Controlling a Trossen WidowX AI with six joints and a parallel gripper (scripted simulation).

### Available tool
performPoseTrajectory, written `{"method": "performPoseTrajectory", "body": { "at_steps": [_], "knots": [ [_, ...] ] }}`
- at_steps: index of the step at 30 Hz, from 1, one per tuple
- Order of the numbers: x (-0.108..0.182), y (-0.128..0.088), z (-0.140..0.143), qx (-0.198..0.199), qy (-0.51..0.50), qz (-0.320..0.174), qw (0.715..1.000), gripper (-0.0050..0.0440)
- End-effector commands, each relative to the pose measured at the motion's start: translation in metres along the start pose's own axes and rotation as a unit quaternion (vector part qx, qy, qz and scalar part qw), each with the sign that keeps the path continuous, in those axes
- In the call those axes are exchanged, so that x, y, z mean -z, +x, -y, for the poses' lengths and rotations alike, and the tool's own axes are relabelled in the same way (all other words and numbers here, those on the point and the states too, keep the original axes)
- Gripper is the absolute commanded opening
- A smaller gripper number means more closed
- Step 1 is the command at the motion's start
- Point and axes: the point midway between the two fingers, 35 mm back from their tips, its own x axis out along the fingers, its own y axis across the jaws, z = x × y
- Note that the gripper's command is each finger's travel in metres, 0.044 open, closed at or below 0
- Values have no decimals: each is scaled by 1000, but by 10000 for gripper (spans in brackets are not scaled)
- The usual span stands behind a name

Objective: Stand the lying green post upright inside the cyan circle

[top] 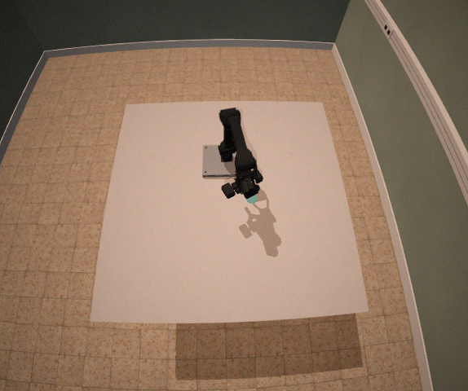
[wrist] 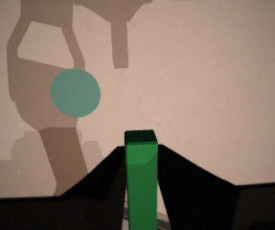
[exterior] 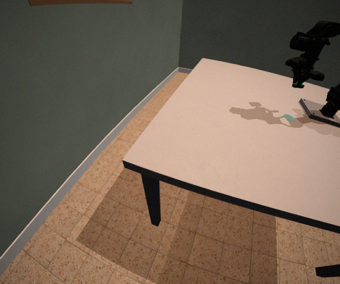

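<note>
- The square white table top (top: 150, 261) carries everything here, with the black six-joint arm (top: 235, 138) rising off a grey metal base plate (top: 209, 161) near the table's middle and leaning out toward 5 o'clock in the top view
- The black parallel-jaw gripper (wrist: 142, 158) is pinching the green square-section post (wrist: 141, 182); in the wrist view the post juts out between the two dark fingers, and in the exterior view it hangs well above the table, crosswise to the downward fingers
- The flat cyan circle (wrist: 75, 93) lies on the table at about 10 o'clock from the post tip in the wrist view, part of it under the arm's shadow
- My read of the step: carrying, with the post lifted but still roughly level and not yet over the target
- The next move calls for turning the post upright and sliding across until the base is centred on the circle, then a straight descent, and letting go only once the whole base sits inside the rim
- Hard to make out: from the top the gripper covers most of the circle (top: 252, 198) and all of the post
- The post's near end is cut off by the wrist view's lower edge, so how deep the grasp sits I cannot tell
- Whether the post is truly level is also hard to judge from these angles
</note>
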Motion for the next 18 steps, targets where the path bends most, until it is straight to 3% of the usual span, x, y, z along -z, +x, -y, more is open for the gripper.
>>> {"method": "performPoseTrajectory", "body": {
  "at_steps": [1, 11, 18],
  "knots": [
    [-5, -10, -15, 3, -73, 16, 997, 22],
    [-8, -13, -41, 4, -204, 16, 979, 22],
    [-8, -16, -64, 5, -314, 18, 949, 22]
  ]
}}
